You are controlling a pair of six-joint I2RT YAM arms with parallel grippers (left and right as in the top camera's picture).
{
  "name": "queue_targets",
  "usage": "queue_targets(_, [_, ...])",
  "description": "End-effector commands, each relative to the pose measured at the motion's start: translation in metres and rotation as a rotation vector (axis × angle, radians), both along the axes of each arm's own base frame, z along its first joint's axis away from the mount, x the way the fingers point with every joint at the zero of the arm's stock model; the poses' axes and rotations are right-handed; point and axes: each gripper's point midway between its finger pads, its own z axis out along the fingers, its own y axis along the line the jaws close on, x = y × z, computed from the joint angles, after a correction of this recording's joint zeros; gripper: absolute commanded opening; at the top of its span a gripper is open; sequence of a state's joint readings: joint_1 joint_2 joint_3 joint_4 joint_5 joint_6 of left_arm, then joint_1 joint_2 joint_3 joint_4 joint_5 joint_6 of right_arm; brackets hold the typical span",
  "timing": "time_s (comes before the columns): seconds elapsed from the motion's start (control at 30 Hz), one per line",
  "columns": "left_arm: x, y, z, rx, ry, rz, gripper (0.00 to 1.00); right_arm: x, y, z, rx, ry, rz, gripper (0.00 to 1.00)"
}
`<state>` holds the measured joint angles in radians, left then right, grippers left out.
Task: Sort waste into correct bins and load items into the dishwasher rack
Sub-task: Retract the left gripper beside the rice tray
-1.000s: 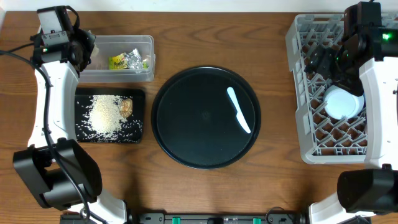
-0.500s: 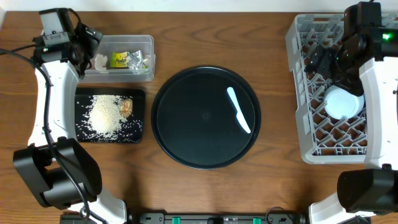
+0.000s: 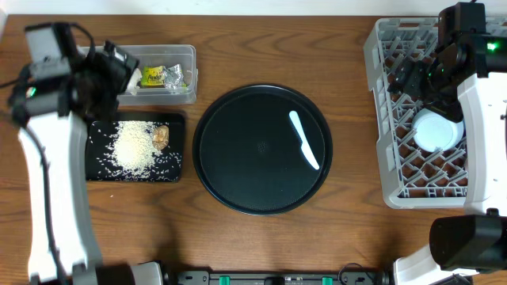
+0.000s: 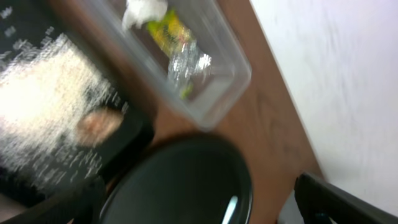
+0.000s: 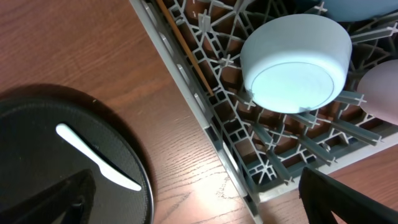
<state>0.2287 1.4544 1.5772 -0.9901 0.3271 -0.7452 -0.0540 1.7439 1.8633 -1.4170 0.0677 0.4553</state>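
Gone from shut to wide open at left gripper point(image 3: 120, 70), nothing between jaws. Dropped small white tissue wad point(image 4: 145, 10) into middle of clear tub point(image 3: 187, 52), just beside yellow-green foil wrapper point(image 4: 169, 34); not visible in tub a second ago. Swung left arm point(image 3: 54, 182) away toward left side of overhead view, now motion-blurred. Shifted gripper off tub's left end to its near-left corner, overlapping far-left corner of shallow black tray point(image 3: 179, 119).
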Motion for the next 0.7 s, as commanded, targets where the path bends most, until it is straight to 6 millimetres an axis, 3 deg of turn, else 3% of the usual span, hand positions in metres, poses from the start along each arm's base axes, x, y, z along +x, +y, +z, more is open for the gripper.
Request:
queue_targets(0.0, [-0.031, 0.006, 0.006, 0.101, 0.038, -0.025, 0.98, 0.001, 0.002, 0.0, -0.006, 0.002, 0.016, 0.99])
queue_targets(0.17, [-0.105, 0.035, -0.008, 0.242, 0.288, 0.148, 0.98, 0.001, 0.002, 0.0, -0.006, 0.002, 0.016, 0.99])
queue_targets(0.27, [-0.129, 0.038, -0.014, 0.264, 0.389, 0.178, 0.98, 0.001, 0.002, 0.0, -0.006, 0.002, 0.016, 0.99])
queue_targets(0.43, [-0.147, 0.037, -0.019, 0.273, 0.469, 0.164, 0.98, 0.001, 0.002, 0.0, -0.006, 0.002, 0.016, 0.99])
queue_targets(0.67, [-0.147, 0.037, -0.02, 0.272, 0.471, 0.164, 0.98, 0.001, 0.002, 0.0, -0.006, 0.002, 0.016, 0.99])
